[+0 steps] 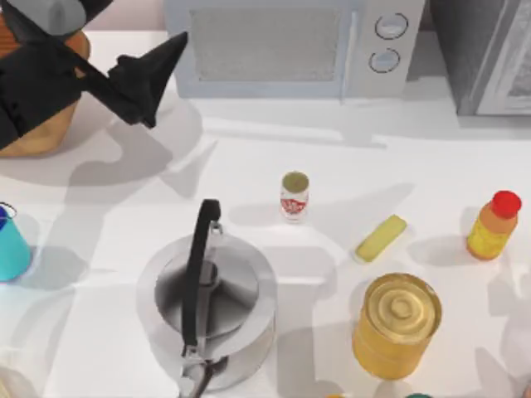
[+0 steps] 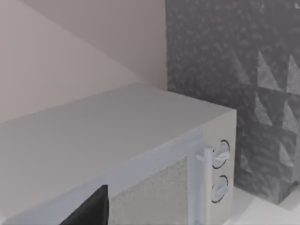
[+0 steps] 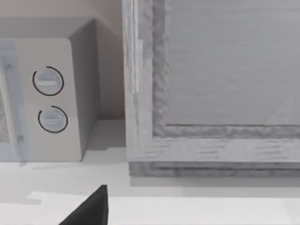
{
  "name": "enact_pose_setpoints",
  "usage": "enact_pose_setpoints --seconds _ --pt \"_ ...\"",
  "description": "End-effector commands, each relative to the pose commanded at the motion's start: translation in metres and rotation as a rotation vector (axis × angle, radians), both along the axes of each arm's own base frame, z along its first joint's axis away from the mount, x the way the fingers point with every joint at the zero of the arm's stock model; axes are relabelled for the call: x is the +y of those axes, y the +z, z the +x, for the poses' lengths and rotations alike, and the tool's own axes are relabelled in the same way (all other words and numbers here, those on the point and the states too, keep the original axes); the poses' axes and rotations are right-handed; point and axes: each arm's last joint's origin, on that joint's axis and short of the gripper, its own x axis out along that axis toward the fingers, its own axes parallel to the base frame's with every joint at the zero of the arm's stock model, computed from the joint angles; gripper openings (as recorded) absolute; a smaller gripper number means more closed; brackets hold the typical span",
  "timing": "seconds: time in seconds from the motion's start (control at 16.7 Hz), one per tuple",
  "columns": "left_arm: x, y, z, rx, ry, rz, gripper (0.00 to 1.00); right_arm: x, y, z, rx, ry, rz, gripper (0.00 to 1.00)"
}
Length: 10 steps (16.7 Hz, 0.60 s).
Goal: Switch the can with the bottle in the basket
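The can (image 1: 294,196) stands upright on the table near the middle, white with a red label and a dull gold top. Far to the right stands the bottle (image 1: 494,225), yellow-orange with a red cap. At the back left corner, the brown basket (image 1: 46,133) is mostly covered by my left arm, and its inside is hidden. My left gripper (image 1: 168,80) hangs open and holds nothing, just right of the basket and in front of the microwave. One of its black fingers (image 2: 91,208) shows in the left wrist view. A black finger (image 3: 91,208) of my right arm shows before the cabinet.
A white microwave (image 1: 294,46) lines the back, with a grey cabinet (image 1: 489,54) at the back right. A silver kettle (image 1: 241,323) with a black handle stands front centre. A flat yellow bar (image 1: 381,238) and a big gold tin (image 1: 397,325) lie to the right. A teal cup (image 1: 12,245) sits at the left edge.
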Motion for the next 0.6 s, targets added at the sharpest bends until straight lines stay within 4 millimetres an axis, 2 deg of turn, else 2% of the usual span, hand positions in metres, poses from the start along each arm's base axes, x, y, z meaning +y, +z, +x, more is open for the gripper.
enact_pose_setpoints --seconds 0.12,0.24,0.42,0.6 --pt "0.015 0.010 -0.038 0.010 0.115 -0.003 1.00 0.000 0.000 0.000 0.000 0.000 0.000 1.00" --pt "0.027 0.010 -0.075 0.019 0.226 -0.006 1.00 0.000 0.000 0.000 0.000 0.000 0.000 1.00" --pt "0.041 -0.004 -0.123 0.031 0.383 -0.011 1.00 0.000 0.000 0.000 0.000 0.000 0.000 1.00" --pt "0.051 -0.029 -0.159 0.040 0.524 -0.018 1.00 0.000 0.000 0.000 0.000 0.000 0.000 1.00"
